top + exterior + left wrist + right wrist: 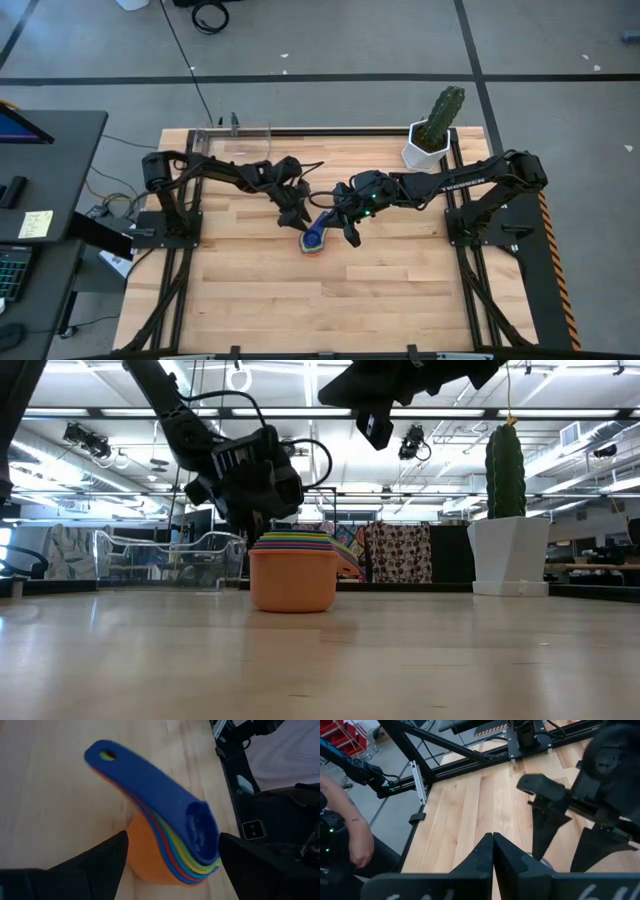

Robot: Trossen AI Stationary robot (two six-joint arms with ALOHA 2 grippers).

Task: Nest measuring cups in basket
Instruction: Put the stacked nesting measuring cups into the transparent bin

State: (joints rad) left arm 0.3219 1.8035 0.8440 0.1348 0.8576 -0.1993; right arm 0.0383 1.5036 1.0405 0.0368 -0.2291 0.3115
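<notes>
measuring cups: nested in one stack, orange outermost, blue on top, on the table mid-centre, outside the basket. left gripper: jaws wide, straddling the stack. right gripper: jaws closed, empty, well above it.

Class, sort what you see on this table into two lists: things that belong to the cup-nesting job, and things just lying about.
Belongs to the job:
- stack of measuring cups, already nested, standing on the table
- clear basket, at the table's far edge, apart from the stack
- left claw, open over the stack
- right claw, shut, high above the stack

Just lying about:
- cactus in its white pot
</notes>
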